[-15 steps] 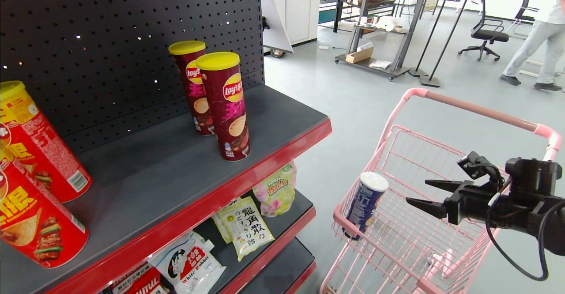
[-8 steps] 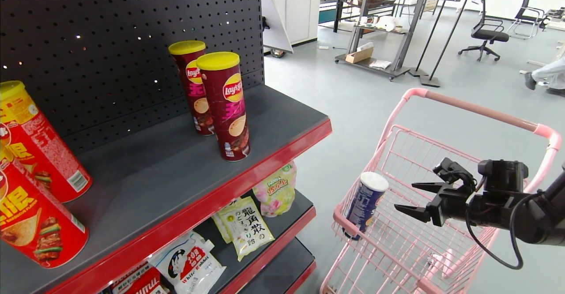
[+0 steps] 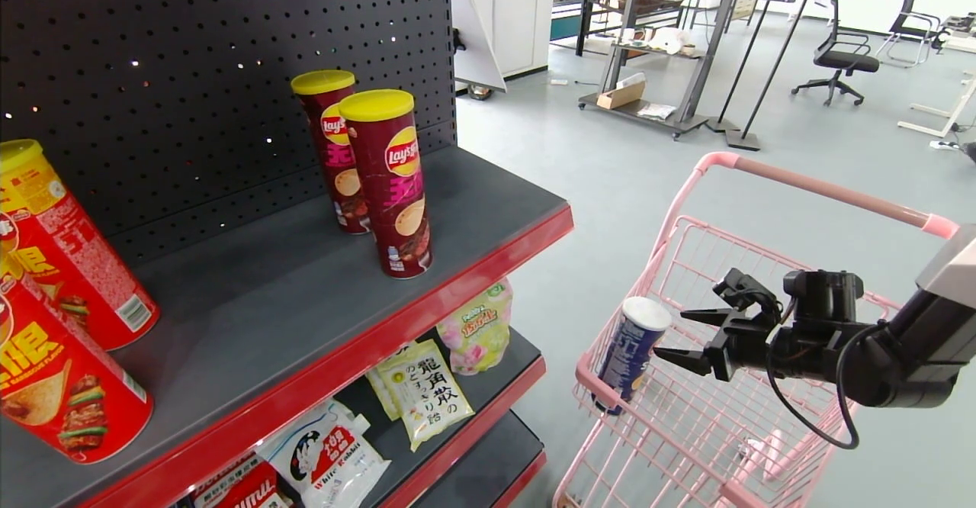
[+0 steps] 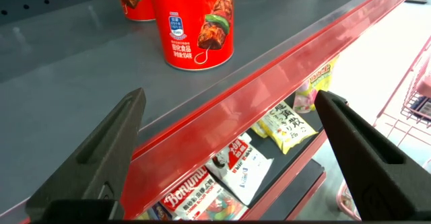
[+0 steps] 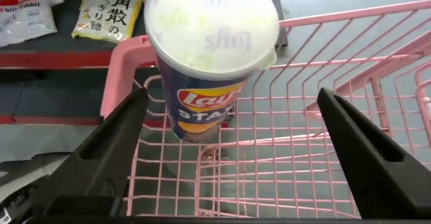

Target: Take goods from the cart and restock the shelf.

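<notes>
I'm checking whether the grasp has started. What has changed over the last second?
The right gripper has moved to the robot's left across the cart toward the blue can, jaws open. It is now close to the can but not closed on it. The blue can leans in the cart's corner as before. The maroon cans and red cans on the shelf have not moved.

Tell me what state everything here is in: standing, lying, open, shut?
blue can: standing in a corner of the cart, lid on, not gripped.
right gripper: open, close beside the blue can.
left gripper: open, holding nothing.
maroon cans: upright on the top shelf, lids on.
red cans: standing on the top shelf.
snack bags: lying on the lower shelf.
</notes>
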